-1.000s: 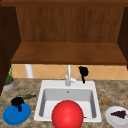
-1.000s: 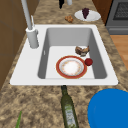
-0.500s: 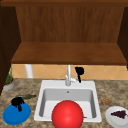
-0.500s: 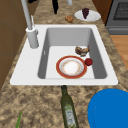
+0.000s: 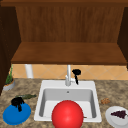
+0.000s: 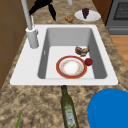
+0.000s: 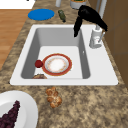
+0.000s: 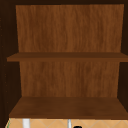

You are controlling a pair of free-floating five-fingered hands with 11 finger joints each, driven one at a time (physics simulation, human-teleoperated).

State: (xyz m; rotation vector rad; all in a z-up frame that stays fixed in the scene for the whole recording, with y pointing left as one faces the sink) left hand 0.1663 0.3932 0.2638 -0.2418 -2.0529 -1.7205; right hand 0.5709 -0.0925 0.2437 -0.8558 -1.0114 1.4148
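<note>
Shelves (image 8: 67, 107): you have wooden wall shelving above the sink, bare boards.
Counter (image 6: 37, 105): speckled brown stone all round the basin.
Sink (image 6: 25, 72): white, with a red-rimmed plate (image 6: 71, 67), a small red ball-like thing (image 6: 88, 61) and a brown lump (image 6: 82, 50) lying in it.
Blue dish (image 5: 17, 114): on the counter left of the sink, your left hand overlapping it only in the front view.
White plate (image 7: 15, 110): right of the sink, dark grapes (image 7: 10, 115) on it, a brown pastry (image 7: 53, 97) near it.
Bottle (image 6: 68, 108): green, lying beside the blue dish.
Faucet (image 7: 96, 37): at the back rim of the sink.
Right hand (image 7: 86, 17): hangs just beside the faucet, fingers spread wide apart, released, holding nothing.
Left hand (image 5: 17, 102): fingers drooping; you cannot tell if it grips.
</note>
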